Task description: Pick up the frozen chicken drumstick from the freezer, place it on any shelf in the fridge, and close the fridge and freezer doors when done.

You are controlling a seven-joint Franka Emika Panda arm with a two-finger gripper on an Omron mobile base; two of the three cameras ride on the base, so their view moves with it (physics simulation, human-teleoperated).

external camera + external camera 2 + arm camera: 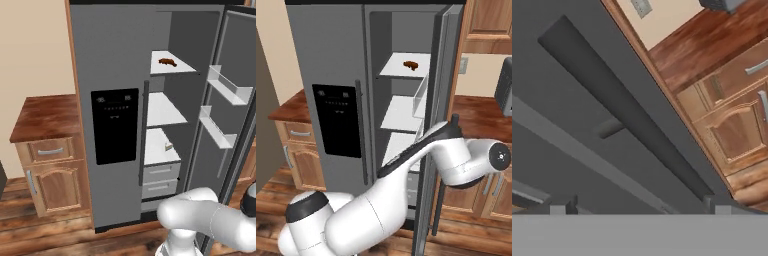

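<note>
Kitchen, wooden cabinets [50, 170] | fridge [165, 115] open, drumstick [167, 62] on top shelf | freezer door [112, 115] closed | gripper [639, 207] jaws wide, empty, by fridge door handle [622, 112]

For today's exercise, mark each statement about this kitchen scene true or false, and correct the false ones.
1. The small reddish-brown chicken drumstick lies on the top white shelf of the open grey compartment. True.
2. The tall grey door with the black dispenser panel stands wide open. False: that door is shut; the other grey door with clear-white bins is the open one.
3. The drumstick is held in the robot's two-finger gripper. False: the gripper is open and empty, facing the dark vertical bar handle on the open door's outer face.
4. A wooden cabinet with a brown countertop stands beside the dispenser door. True.
</note>
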